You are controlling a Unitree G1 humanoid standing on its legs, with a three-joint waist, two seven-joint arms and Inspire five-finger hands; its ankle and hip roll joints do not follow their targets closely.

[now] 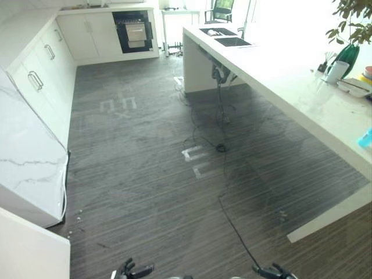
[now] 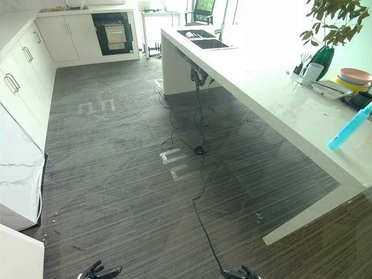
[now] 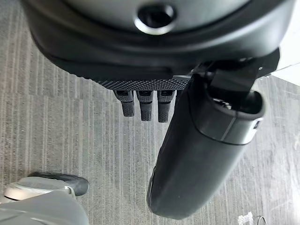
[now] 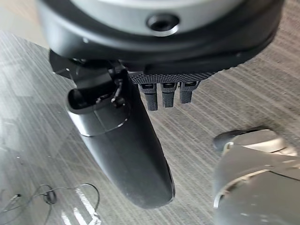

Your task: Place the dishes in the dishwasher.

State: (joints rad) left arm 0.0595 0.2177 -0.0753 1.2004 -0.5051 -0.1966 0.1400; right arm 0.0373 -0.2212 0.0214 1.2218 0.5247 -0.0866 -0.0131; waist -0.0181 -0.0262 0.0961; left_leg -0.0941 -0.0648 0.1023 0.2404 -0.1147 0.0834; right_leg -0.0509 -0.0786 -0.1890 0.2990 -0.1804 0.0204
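Grey striped wood-look floor (image 1: pixel 145 174) takes most of the head views; I am standing well back from everything.

Long white stone-topped desk (image 2: pixel 273 99) runs up the right of the frame, from lower right to upper centre. It carries the dishes, so it is my first stop. A built-in steel sink (image 2: pixel 208 43) sits at its far end, upper centre.

White cabinet run (image 1: pixel 40 75) lines the left edge. In the upper left, set into the far cabinets, is a dark-fronted built-in appliance (image 1: pixel 133 29); I judge it the likely dishwasher, but from here I cannot tell it from an oven.

Dishes: a stack of pastel round plates (image 2: pixel 353 78) at the right edge, a white oblong tray (image 2: pixel 330 88) just beside it, a white mug (image 2: pixel 311 73) near the green plant vase (image 2: pixel 323 58). A light-blue bottle (image 2: pixel 349 129) lies lower on the desk. All well apart from both hands, none picked up.

Left hand (image 1: pixel 132 270) and right hand (image 1: pixel 273 271) show at the bottom edge, hanging low over the floor. Wrist views show each with fingers relaxed and spread from the thumb, holding nothing; sensible for walking.

Judgement: task not begun; approach to the desk comes next.
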